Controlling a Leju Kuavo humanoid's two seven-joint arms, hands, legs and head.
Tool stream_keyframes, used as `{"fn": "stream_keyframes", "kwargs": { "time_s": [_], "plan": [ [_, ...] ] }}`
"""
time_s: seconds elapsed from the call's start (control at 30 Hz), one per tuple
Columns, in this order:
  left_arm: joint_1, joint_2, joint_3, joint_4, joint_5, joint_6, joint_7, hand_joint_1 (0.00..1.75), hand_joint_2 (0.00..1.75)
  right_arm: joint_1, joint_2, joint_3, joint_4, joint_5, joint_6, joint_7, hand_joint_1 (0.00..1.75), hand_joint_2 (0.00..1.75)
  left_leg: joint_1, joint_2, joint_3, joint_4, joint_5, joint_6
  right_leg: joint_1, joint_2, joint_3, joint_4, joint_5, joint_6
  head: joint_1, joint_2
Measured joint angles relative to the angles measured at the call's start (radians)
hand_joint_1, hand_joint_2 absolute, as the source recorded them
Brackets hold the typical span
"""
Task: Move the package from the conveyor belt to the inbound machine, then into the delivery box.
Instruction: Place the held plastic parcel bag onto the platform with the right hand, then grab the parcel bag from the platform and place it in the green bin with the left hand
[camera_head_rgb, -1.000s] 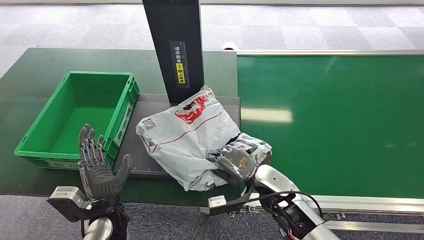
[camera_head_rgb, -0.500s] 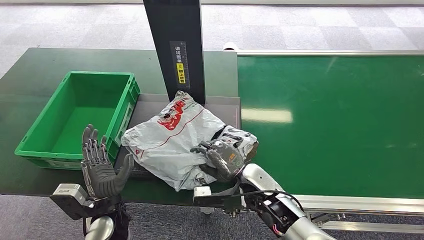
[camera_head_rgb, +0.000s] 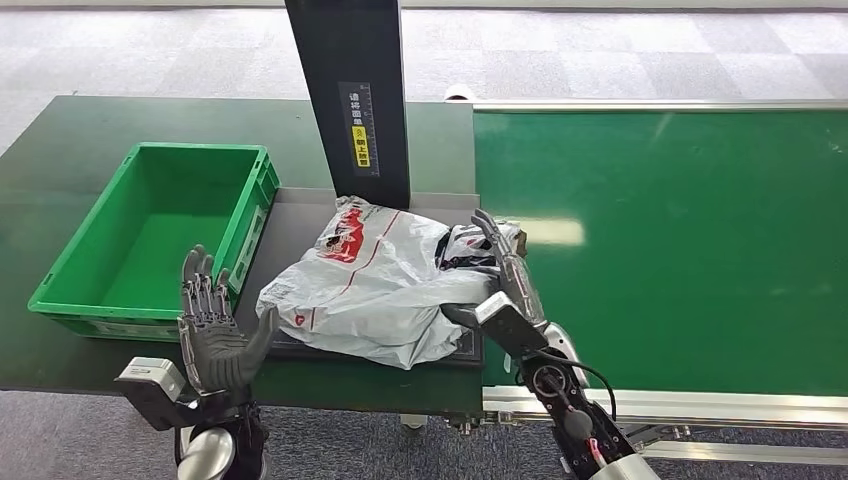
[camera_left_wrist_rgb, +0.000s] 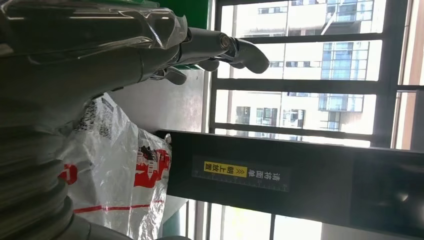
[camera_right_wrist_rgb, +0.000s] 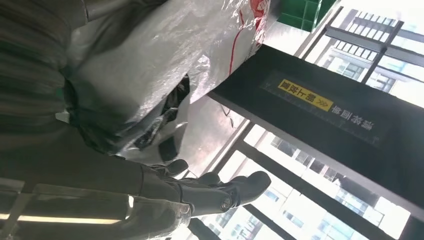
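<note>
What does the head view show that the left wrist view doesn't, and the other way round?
Head view alone: the green conveyor belt, the right hand open beside the package, and the whole green box. Left wrist view alone: windows with buildings outside. Both: the package, the black post with its yellow label, and the open left hand.

black post (camera_head_rgb: 350, 95) just behind the package (camera_head_rgb: 375, 280) — open green bin (camera_head_rgb: 150, 235) beside it

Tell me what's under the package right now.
The package lies on the inbound machine's dark grey platform, which shows bare beside the green box. The surface directly beneath it is covered. The right hand rests against its edge.
</note>
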Motion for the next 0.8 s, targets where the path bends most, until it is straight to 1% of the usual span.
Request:
{"fn": "stream_keyframes", "kwargs": {
  "time_s": [0.1,0.17,0.2,0.33,0.43,0.53,0.67,0.73,0.8],
  "plan": [
    [-0.007,0.000,-0.006,0.011,-0.001,-0.004,0.001,0.00,1.75,0.036,-0.001,-0.054,-0.018,-0.022,0.026,-0.006,0.00,1.75,0.000,0.000,0.000,0.000,0.000,0.000,0.000,0.000,0.000,0.000,0.000,0.000,0.000,0.000],
    [-0.009,0.000,-0.010,0.017,-0.006,-0.012,0.005,0.00,1.75,0.051,-0.001,-0.081,-0.024,-0.055,0.066,-0.004,0.00,1.75,0.000,0.000,0.000,0.000,0.000,0.000,0.000,0.000,0.000,0.000,0.000,0.000,0.000,0.000],
    [-0.010,0.000,-0.013,0.020,-0.010,-0.016,0.007,0.00,1.75,0.060,-0.001,-0.095,-0.025,-0.087,0.108,-0.003,0.00,1.75,0.000,0.000,0.000,0.000,0.000,0.000,0.000,0.000,0.000,0.000,0.000,0.000,0.000,0.000],
    [-0.010,0.001,-0.028,0.033,-0.048,-0.031,0.019,0.00,1.75,0.113,-0.003,-0.155,-0.022,-0.253,0.331,-0.004,0.00,1.75,0.000,-0.001,0.000,0.000,0.000,0.000,0.000,0.000,0.000,0.000,0.000,0.000,0.000,0.000],
    [-0.005,0.004,-0.039,0.042,-0.102,-0.040,0.037,0.00,1.75,0.147,-0.004,-0.206,-0.019,-0.362,0.439,-0.004,0.00,1.75,0.000,0.000,-0.001,0.000,0.000,0.000,0.000,0.000,0.000,0.000,0.000,0.000,0.000,0.000],
    [0.002,0.008,-0.046,0.049,-0.137,-0.049,0.051,0.00,1.75,0.168,-0.006,-0.257,-0.022,-0.416,0.480,0.010,0.00,1.75,0.000,0.000,-0.001,0.000,0.000,0.000,0.000,0.000,0.000,0.000,0.000,0.000,0.000,0.000],
    [0.005,0.011,-0.057,0.062,-0.198,-0.094,0.097,0.00,1.75,0.197,-0.007,-0.314,-0.047,-0.460,0.498,0.035,0.00,1.75,0.000,-0.001,0.000,0.000,0.000,0.000,0.000,0.000,0.000,0.000,0.000,0.000,0.000,0.000],
    [0.002,0.011,-0.072,0.080,-0.279,-0.110,0.144,0.00,1.75,0.213,-0.010,-0.346,-0.064,-0.460,0.496,0.044,0.00,1.75,0.000,-0.001,0.000,0.000,0.000,0.000,0.000,0.000,0.000,0.000,0.000,0.000,0.000,0.000],
    [-0.007,0.012,-0.100,0.110,-0.421,-0.099,0.198,0.00,1.75,0.232,-0.013,-0.376,-0.083,-0.441,0.492,0.045,0.00,1.75,0.000,-0.001,0.000,0.000,0.000,0.000,0.000,0.000,0.000,0.000,0.000,0.000,0.000,0.000]
  ]
}}
